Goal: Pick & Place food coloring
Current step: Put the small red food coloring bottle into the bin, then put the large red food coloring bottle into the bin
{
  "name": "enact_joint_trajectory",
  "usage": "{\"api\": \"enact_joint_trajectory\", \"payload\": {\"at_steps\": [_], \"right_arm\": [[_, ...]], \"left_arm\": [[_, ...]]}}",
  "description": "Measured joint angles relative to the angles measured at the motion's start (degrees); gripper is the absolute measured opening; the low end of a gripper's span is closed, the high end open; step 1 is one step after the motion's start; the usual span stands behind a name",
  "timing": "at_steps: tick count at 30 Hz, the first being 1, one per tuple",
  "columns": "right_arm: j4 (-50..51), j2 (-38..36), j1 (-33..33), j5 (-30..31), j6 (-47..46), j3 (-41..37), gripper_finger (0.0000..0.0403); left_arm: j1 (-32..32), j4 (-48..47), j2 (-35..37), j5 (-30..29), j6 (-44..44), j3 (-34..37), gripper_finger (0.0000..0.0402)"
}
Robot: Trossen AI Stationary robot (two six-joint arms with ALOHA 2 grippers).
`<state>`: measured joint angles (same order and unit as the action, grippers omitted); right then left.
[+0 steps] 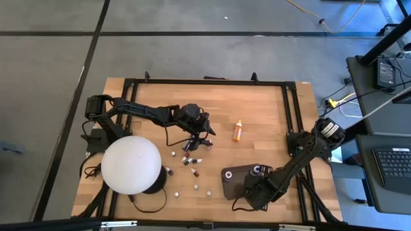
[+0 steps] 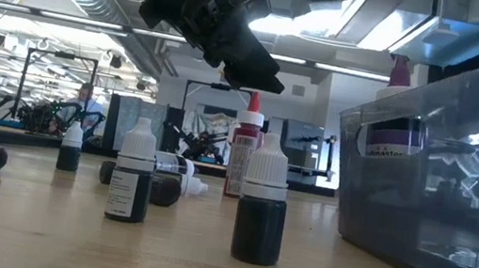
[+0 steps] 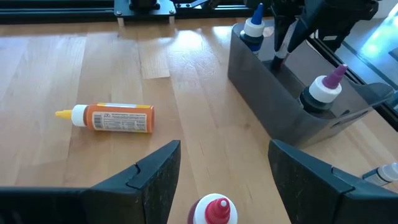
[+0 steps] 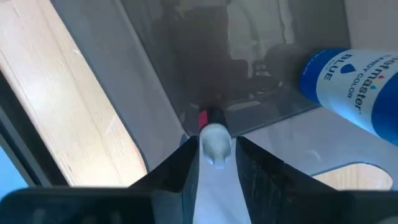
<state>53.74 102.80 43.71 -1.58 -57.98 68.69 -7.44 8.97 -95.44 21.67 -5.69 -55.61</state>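
Wooden table carries a grey tray holding a blue-capped bottle and a purple-tipped bottle. Right gripper releases a small white-topped bottle inside it; left gripper gapes wide above a red-capped bottle.

Wooden table carries scattered food coloring bottles, tray, dome.

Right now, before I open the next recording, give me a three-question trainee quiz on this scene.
1. True or false: the long orange bottle lies inside the grey tray.
2. The left gripper is: A) open above a red-topped bottle; B) shut on the orange bottle; C) inside the tray.
3. Where is the right gripper?

Key: 1 false, it lies on the wooden table. 2 A. 3 inside the tray, at a white-capped bottle.
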Motion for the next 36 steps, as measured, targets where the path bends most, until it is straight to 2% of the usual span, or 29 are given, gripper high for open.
{"api": "enact_joint_trajectory", "payload": {"at_steps": [10, 14, 16, 20, 23, 27, 31, 36], "right_arm": [[8.33, -0.26, 0.04, 1.31, 0.35, 6.40, 0.0114], [15.95, -0.27, 0.04, 2.31, 5.30, 12.01, 0.0114], [21.46, -0.28, 0.06, 5.86, 7.09, 15.54, 0.0114], [31.41, -1.16, 1.50, 22.12, 4.44, 20.85, 0.0114], [35.71, -5.15, 1.76, 26.16, 2.89, 22.16, 0.0114], [32.84, -12.58, 2.04, 32.34, 3.87, 19.31, 0.0114], [25.52, -20.04, 2.68, 39.56, 7.57, 12.76, 0.0114], [17.25, -25.73, 1.84, 41.75, 12.77, 4.94, 0.0114]], "left_arm": [[0.02, 0.04, 0.00, 0.00, 0.41, 0.00, 0.0237], [0.02, 0.04, 0.00, 0.03, 0.50, 0.00, 0.0237], [0.18, -0.05, 0.11, 0.15, 0.94, 0.00, 0.0237], [0.28, -0.11, 1.31, 0.11, 0.92, -0.03, 0.0237], [0.28, -0.96, 2.07, 0.11, 0.97, -0.04, 0.0237], [0.61, -2.78, 2.32, 0.20, 0.63, -0.04, 0.0237], [0.72, -4.86, 2.29, 0.23, -1.67, -0.04, 0.0237], [0.87, -5.77, 2.27, 0.05, -3.45, -0.04, 0.0237]]}}
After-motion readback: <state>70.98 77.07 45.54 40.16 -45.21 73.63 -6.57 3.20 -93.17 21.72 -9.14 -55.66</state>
